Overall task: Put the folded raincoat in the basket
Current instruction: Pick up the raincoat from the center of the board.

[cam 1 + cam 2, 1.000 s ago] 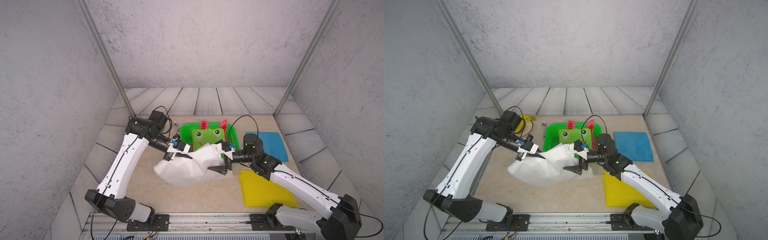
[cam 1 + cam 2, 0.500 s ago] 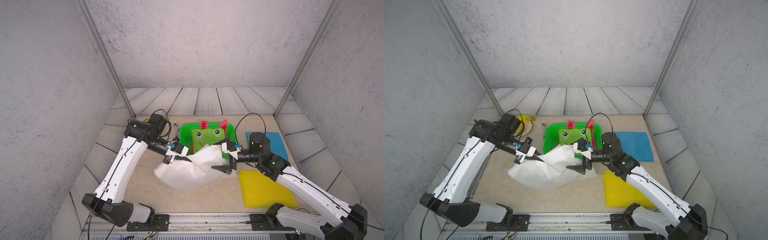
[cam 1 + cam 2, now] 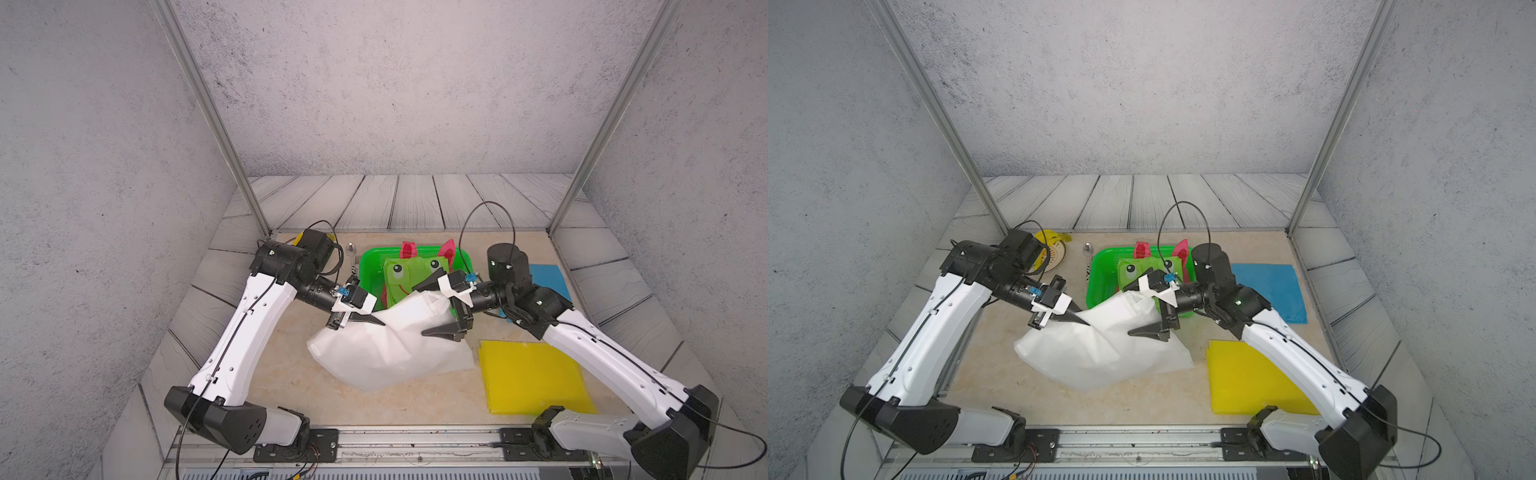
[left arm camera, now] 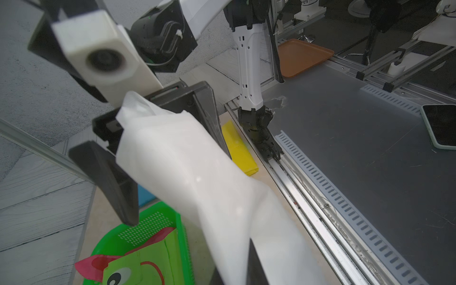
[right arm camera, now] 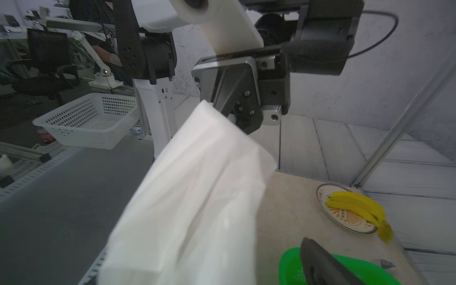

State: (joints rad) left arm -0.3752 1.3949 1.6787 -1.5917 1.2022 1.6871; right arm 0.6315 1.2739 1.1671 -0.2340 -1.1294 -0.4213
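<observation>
The folded raincoat (image 3: 386,349) is a white bundle, held up in the air, its lower part hanging free above the table in front of the basket (image 3: 368,266). My left gripper (image 3: 374,322) is shut on its left upper edge, and the cloth runs out from between the left fingers (image 4: 254,266). My right gripper (image 3: 419,310) stands open with its jaws wide around the raincoat's (image 5: 197,197) right end; one of its fingers (image 5: 320,266) hangs over the basket's rim (image 5: 291,264). The green basket (image 3: 1100,270) holds a green frog-faced raincoat (image 3: 1133,270).
A folded yellow sheet (image 3: 536,374) lies at the front right and a blue one (image 3: 544,278) behind it. A spoon (image 3: 351,251) lies left of the basket. A plate with a banana (image 3: 1054,249) sits at the back left, behind my left arm.
The right arm's wrist has shifted a little and its open jaws have turned slightly around the raincoat's end. The left gripper and the raincoat have barely moved.
</observation>
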